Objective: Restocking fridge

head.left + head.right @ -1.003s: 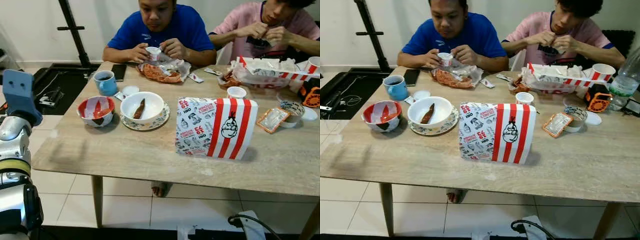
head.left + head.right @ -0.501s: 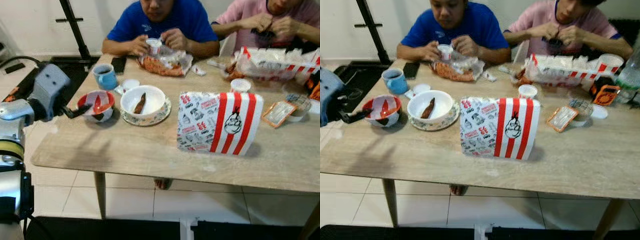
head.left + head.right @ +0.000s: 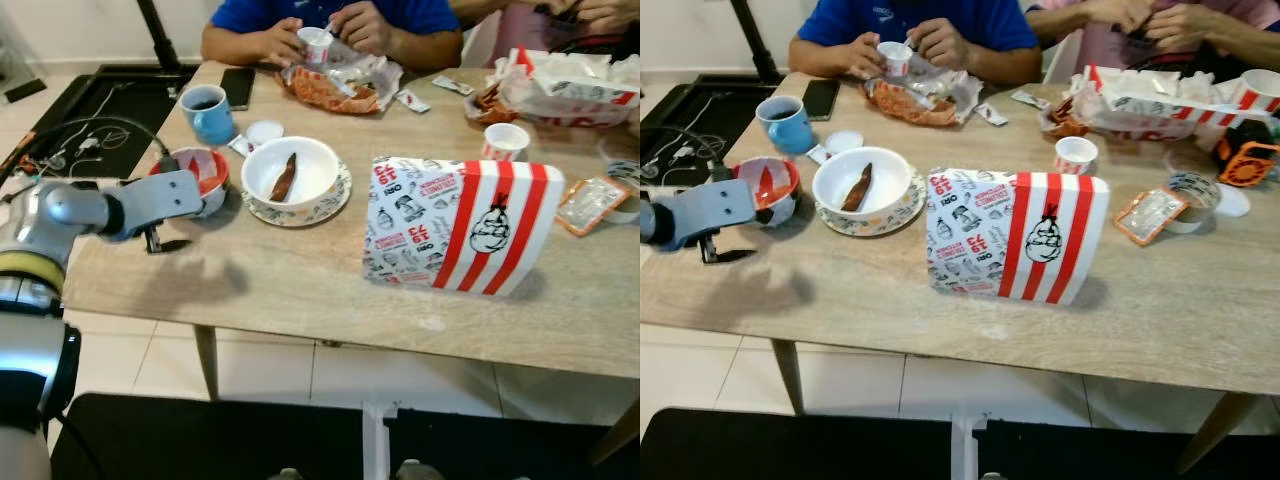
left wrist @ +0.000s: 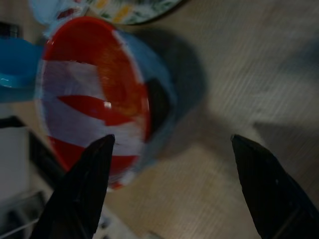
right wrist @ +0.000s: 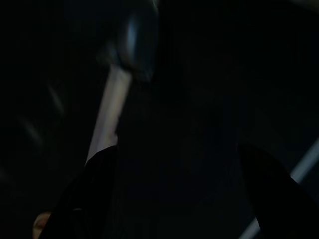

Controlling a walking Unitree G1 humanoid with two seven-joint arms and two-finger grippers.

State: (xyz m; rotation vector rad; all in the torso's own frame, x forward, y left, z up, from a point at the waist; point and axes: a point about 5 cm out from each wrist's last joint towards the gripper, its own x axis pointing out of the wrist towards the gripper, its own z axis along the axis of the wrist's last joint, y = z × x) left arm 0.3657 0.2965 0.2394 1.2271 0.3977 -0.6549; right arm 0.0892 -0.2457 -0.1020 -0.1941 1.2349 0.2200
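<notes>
My left gripper (image 4: 164,189) hovers jaws spread just beside the red-striped bowl (image 4: 94,94), which sits on the worktop (image 3: 300,290) beside the white bowl (image 3: 297,172). I should straddle its rim squarely before closing, lest it tip.

1. Wooden table (image 3: 300,290); light grain.
2. Left gripper (image 3: 163,243) above the table's near-left edge, just beside the red-and-white bowl (image 3: 205,170).
3. White bowl (image 3: 297,172) on a patterned plate (image 3: 335,200); brown piece inside.
4. Blue mug (image 3: 208,112); dark drink.
5. Striped paper bag (image 3: 462,227); upright.
6. Person in blue (image 3: 330,15); hands holding a small cup (image 3: 316,43).
</notes>
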